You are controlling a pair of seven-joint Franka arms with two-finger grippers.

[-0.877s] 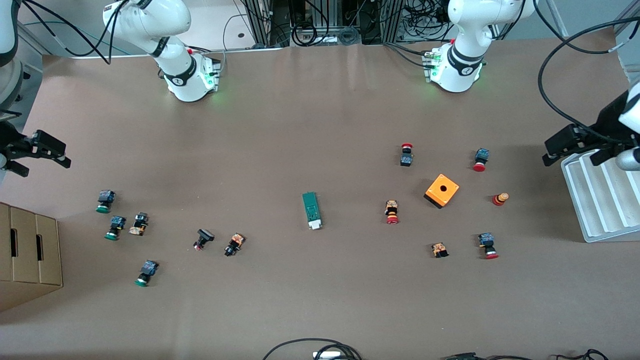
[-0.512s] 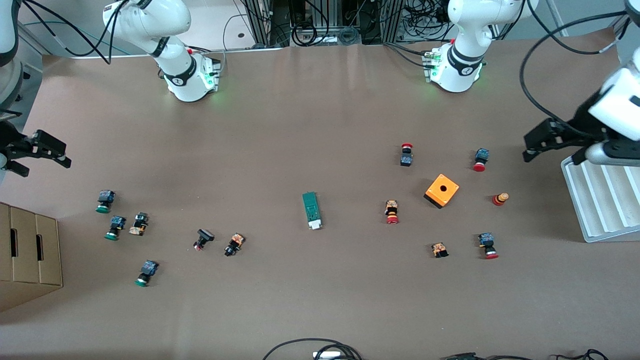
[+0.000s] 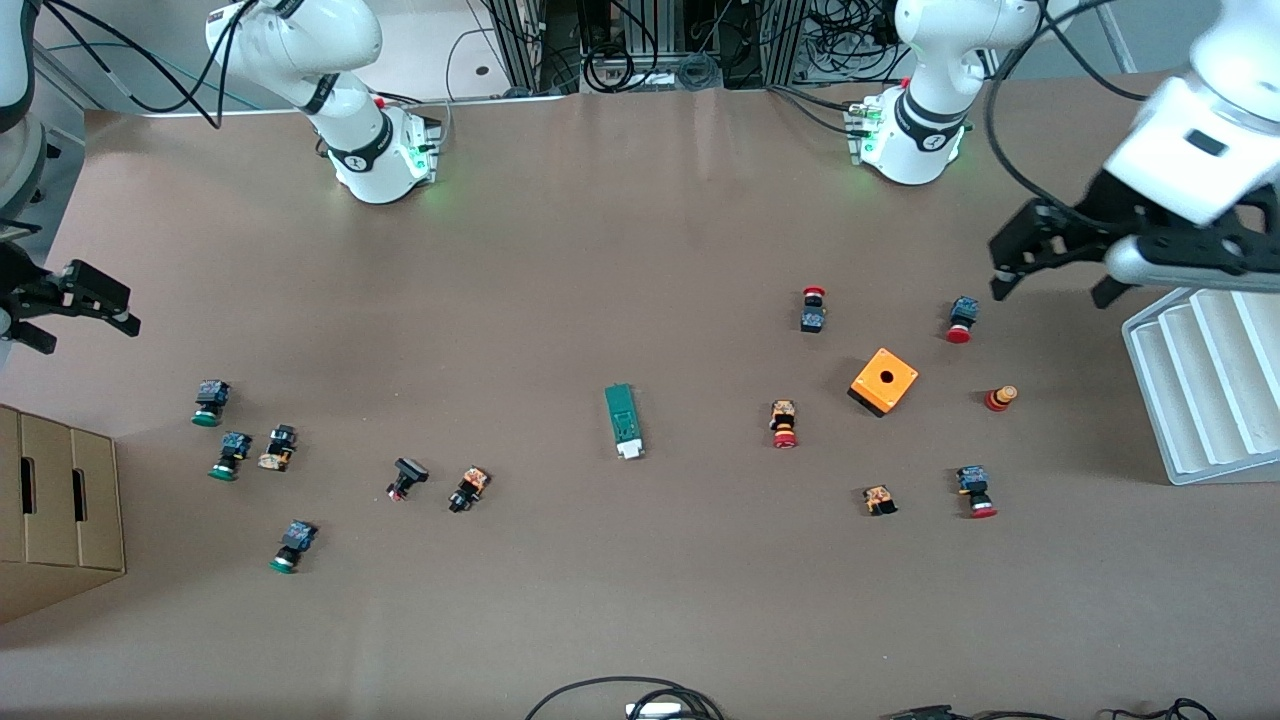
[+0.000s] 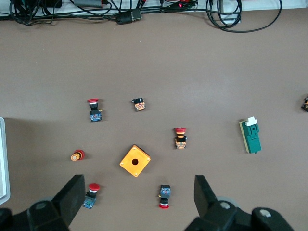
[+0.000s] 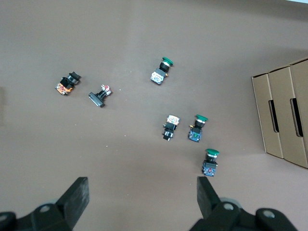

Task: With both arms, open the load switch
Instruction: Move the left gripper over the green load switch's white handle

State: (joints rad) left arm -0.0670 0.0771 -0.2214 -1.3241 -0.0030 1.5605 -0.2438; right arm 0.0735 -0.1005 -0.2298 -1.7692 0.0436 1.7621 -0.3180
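Note:
The load switch (image 3: 624, 421) is a slim dark-green block with a white piece at its end nearer the front camera. It lies flat at the middle of the table and also shows in the left wrist view (image 4: 250, 136). My left gripper (image 3: 1052, 283) hangs open and empty over the table beside the white tray, its fingers (image 4: 74, 197) spread wide above two red-capped buttons. My right gripper (image 3: 85, 328) waits open and empty over the right arm's end of the table, with bare table between its fingers (image 5: 77, 192).
An orange square box (image 3: 884, 381) and several red-capped push buttons (image 3: 958, 319) lie between the switch and the white ribbed tray (image 3: 1200, 390). Several green-capped buttons (image 3: 209, 402) and small black parts lie toward the right arm's end, near a cardboard box (image 3: 55, 510).
The left arm has swung from over the white tray toward the table's middle and now hangs above the red buttons. The right arm and the switch have not moved.

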